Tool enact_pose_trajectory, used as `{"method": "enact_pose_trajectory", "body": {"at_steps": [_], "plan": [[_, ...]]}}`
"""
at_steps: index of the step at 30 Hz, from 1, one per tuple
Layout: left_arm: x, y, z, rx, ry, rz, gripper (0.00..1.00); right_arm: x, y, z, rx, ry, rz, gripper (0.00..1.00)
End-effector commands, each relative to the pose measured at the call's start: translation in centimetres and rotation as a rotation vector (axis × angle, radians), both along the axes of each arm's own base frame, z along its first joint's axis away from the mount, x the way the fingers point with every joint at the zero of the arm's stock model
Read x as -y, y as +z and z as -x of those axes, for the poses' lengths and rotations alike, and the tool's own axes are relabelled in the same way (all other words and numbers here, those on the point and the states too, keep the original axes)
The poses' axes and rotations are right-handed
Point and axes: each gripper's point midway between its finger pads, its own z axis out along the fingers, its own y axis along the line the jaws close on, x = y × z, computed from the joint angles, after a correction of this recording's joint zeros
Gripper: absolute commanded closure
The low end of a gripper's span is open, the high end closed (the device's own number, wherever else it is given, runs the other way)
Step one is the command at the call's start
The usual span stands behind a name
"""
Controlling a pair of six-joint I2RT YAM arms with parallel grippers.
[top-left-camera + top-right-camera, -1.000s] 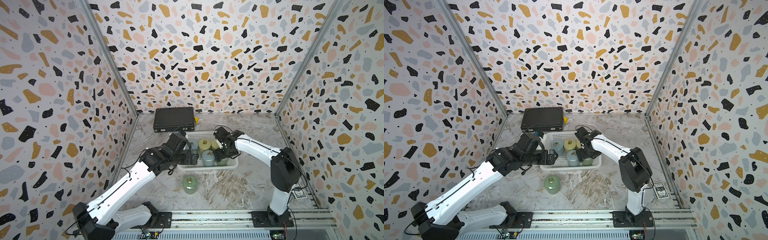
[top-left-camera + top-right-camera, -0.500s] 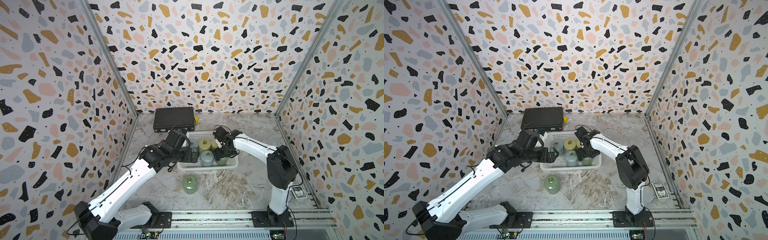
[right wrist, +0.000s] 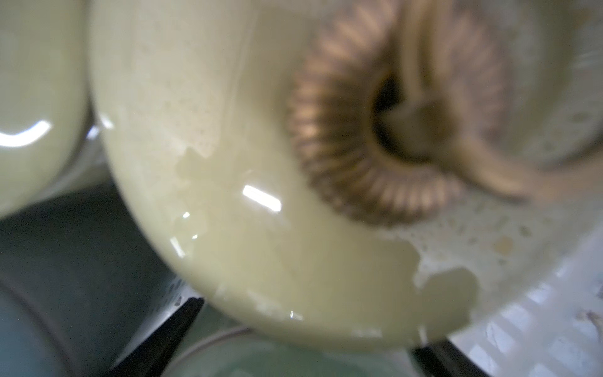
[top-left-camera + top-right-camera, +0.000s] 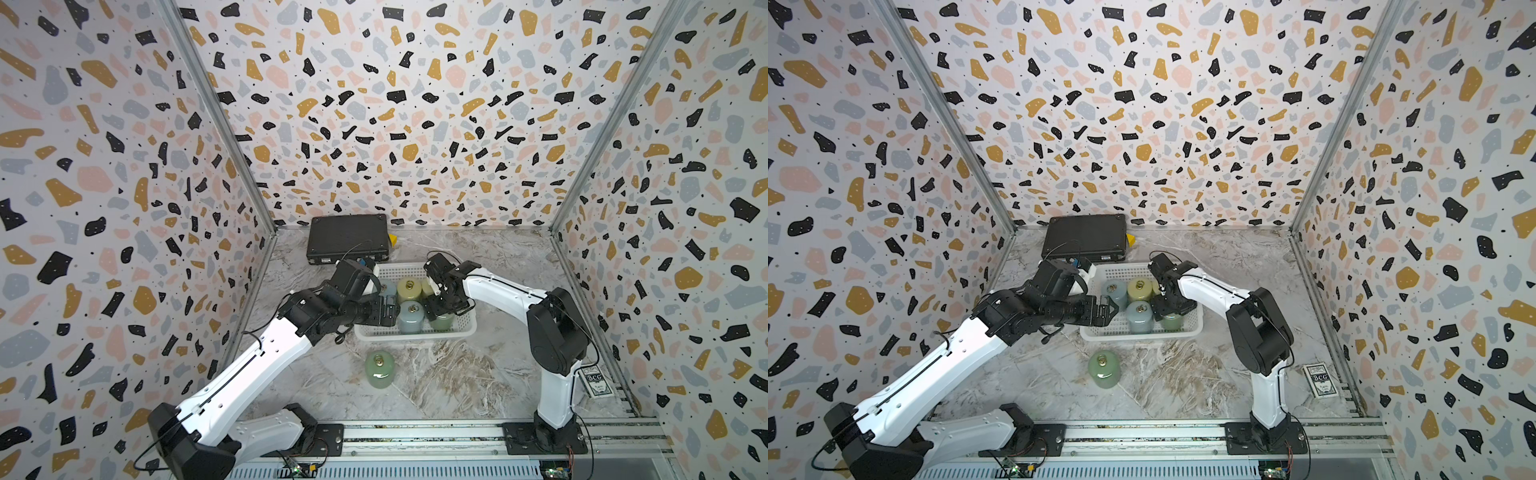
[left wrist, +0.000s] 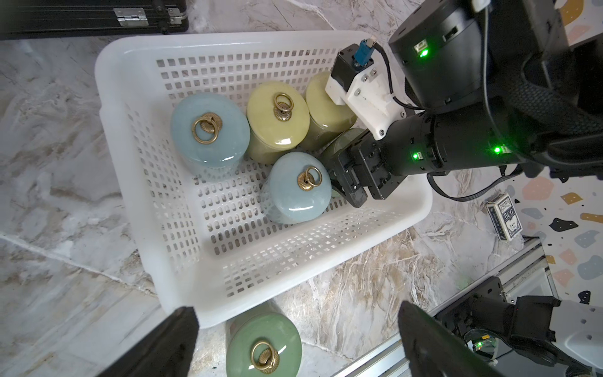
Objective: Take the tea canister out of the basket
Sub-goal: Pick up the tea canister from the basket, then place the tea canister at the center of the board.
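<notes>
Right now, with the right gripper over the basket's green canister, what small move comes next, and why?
Probably close the right gripper on the green canister: its fingertips stand apart on either side of it, low inside the basket.

The left arm stretches low and forward, the left end effector point(image 4: 1112, 309) tilted halfway down with fingers spread wide, while the right arm folds at the elbow and the right end effector point(image 4: 445, 309) points straight down, fingers apart.

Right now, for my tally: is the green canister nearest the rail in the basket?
Out: the green canister stands on the table, outside the basket.
</notes>
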Motion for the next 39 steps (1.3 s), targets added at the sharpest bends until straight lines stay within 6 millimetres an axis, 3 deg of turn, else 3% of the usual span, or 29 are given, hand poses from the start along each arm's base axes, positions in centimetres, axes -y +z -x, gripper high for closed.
{"method": "enact_pose_trajectory", "body": {"at_steps": [1,17,25,33,39], "plan": [[0.1,1.2,0.0,0.032,-0.012,0.027,0.00,0.8,1.1,0.2,0.004,-0.020,0.005,0.19],[0.5,1.2,0.6,0.021,-0.028,0.075,0.00,1.9,9.1,1.8,0.090,-0.029,-0.069,0.21],[0.5,1.2,1.7,0.004,-0.035,0.114,0.00,1.6,12.5,5.2,0.105,-0.004,-0.132,0.23],[-0.4,0.6,3.5,-0.022,-0.035,0.132,0.01,0.8,13.4,9.5,0.101,0.012,-0.174,0.24],[-1.6,0.2,4.9,-0.029,-0.021,0.133,0.00,-0.7,12.5,12.4,0.091,0.043,-0.174,0.23]]}}
